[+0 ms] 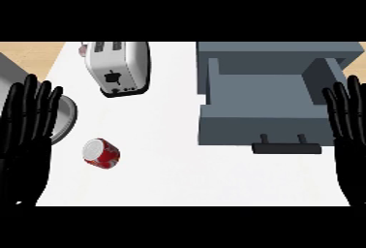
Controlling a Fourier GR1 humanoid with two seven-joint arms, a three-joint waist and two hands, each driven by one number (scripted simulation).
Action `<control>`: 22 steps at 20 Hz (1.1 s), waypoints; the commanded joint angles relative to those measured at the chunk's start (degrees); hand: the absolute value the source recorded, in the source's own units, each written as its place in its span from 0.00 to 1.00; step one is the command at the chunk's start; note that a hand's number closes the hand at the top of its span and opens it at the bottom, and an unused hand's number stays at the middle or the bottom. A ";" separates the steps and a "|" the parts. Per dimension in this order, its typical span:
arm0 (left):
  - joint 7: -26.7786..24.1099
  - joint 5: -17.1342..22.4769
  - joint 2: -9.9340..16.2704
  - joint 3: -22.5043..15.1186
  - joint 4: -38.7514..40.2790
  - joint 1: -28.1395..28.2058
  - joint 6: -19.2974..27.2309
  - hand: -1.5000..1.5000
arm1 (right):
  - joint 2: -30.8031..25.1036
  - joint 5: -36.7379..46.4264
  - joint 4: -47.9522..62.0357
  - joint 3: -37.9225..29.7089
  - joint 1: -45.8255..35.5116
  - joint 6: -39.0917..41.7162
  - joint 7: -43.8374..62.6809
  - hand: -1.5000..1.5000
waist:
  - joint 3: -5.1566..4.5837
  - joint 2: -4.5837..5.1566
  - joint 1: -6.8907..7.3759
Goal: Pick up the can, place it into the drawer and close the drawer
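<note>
We look steeply down on a white counter [214, 184]. Our left hand [27, 131] rests at the view's left edge, fingers straight and spread, holding nothing. Our right hand [350, 131] rests at the right edge in the same way, fingers straight and apart, also holding nothing.

The can [101, 153] is red with a silver end. It sits on the counter toward the lower left, near our left hand but not touching it, and it stands upright, its round end facing up toward us. Beyond it stands a silver toaster [118, 67]. A grey round object [64, 116] shows partly behind our left hand; we cannot tell what it is.

The grey drawer [268, 123] is on the right, pulled open, with its dark handle [286, 147] on the front nearest us. The can stands well apart from it.

We judge the can to be light, stiff and smooth, so it may tip or slip if nudged on its curved side. The best place to take hold is probably around the middle of its body, fingers on one side and thumb on the other. The left hand is the nearer one. Nothing of the task is done yet.
</note>
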 commanded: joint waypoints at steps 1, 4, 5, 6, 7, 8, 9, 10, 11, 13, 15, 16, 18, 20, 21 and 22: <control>-1.34 2.69 1.79 3.74 1.21 0.14 -2.21 0.00 | 1.08 1.48 -1.21 1.83 -0.65 -0.77 0.87 0.00 | -0.64 0.93 -0.49; -0.48 8.48 4.31 6.60 -3.74 5.86 -7.15 0.00 | 0.02 -2.03 0.33 0.15 1.81 2.39 -0.97 0.00 | -0.64 0.91 -0.35; -3.03 8.96 4.43 7.61 -1.85 7.15 -8.16 0.00 | -0.22 -0.20 -3.21 2.40 0.11 1.49 4.45 0.00 | -0.66 0.89 -0.32; -5.74 13.01 5.76 10.10 -2.66 11.34 -11.74 0.00 | -1.16 -2.87 1.03 -0.80 -0.25 2.89 1.42 0.00 | -0.66 0.90 -0.04; 7.90 4.82 5.16 6.94 2.13 12.16 -4.50 0.00 | 2.09 0.51 1.95 -3.37 5.19 -4.85 8.64 0.00 | -0.62 1.36 -0.65; 9.38 5.13 5.60 7.04 2.28 11.49 -4.59 0.00 | 2.01 1.02 2.29 -3.04 5.92 -4.81 9.43 0.00 | -0.61 1.23 -0.85; 12.69 5.22 5.47 6.29 -0.83 13.02 -4.05 0.00 | 0.71 -0.53 0.04 -5.37 5.59 -4.80 11.81 0.00 | -0.57 0.84 -0.67; 12.05 4.47 5.01 6.64 -0.27 12.70 -3.39 0.00 | 0.25 -0.65 1.03 -5.35 6.63 -3.71 10.65 0.00 | -0.59 0.93 -0.66; 16.88 8.43 7.83 9.68 -2.72 11.84 -4.77 0.00 | 0.71 -0.54 -0.90 -4.66 8.59 -3.71 11.20 0.00 | -0.59 0.82 -0.66; 17.52 9.16 6.80 8.43 -7.81 16.86 -5.83 0.00 | -0.36 -3.08 1.28 -8.17 6.76 -3.54 11.86 0.00 | -0.59 0.80 -0.03; 18.68 9.94 6.71 9.92 -7.69 15.21 -5.75 0.00 | -1.16 -4.37 -4.72 -8.19 11.07 -1.65 13.42 0.00 | -0.63 0.83 -0.56; 19.99 15.18 10.04 14.77 -9.87 17.77 -9.04 0.00 | -1.17 -4.82 -1.57 -8.99 10.64 -1.17 11.16 0.00 | -0.62 0.81 -0.23; 20.90 9.72 5.62 10.72 -12.51 18.69 -5.92 0.00 | -0.44 -4.40 -1.06 -9.37 11.14 -1.30 10.19 0.00 | -0.62 0.87 -0.36; 17.00 9.91 4.89 11.30 -10.95 20.00 -8.61 0.00 | -1.40 -7.84 -4.61 -10.73 16.14 2.84 9.65 0.00 | -0.63 0.84 -0.53; 21.23 12.45 7.18 14.07 -12.52 18.89 -8.55 0.00 | -3.32 -10.07 0.58 -15.19 14.23 4.03 6.19 0.00 | -0.61 0.87 -0.48; 19.19 10.72 4.38 12.29 -15.58 23.56 -9.10 0.00 | -1.22 -9.27 0.01 -13.45 14.54 3.15 5.90 0.00 | -0.62 0.84 -0.31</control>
